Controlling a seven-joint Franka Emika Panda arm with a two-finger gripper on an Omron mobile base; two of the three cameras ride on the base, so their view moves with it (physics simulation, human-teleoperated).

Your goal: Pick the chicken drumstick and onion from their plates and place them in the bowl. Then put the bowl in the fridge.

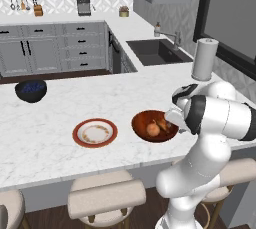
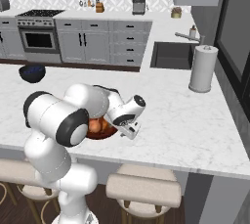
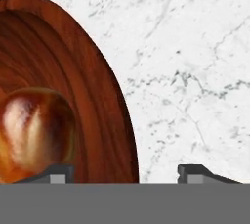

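Already loaded | left base view: onion [image 1: 153,129] and chicken drumstick [image 1: 163,124] lie in bowl [image 1: 154,125] on counter [image 1: 60,113] | right base view: arm hides part of bowl | hand view: gripper [image 3: 129,174] straddles bowl rim, jaws apart, nothing clamped | risk: thin-rim pinch may tip bowl.

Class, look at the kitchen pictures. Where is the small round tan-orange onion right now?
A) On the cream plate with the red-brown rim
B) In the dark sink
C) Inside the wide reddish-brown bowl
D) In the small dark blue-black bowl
C: the small round tan-orange onion lies inside the wide reddish-brown bowl, while the cream plate with the red-brown rim holds no onion.
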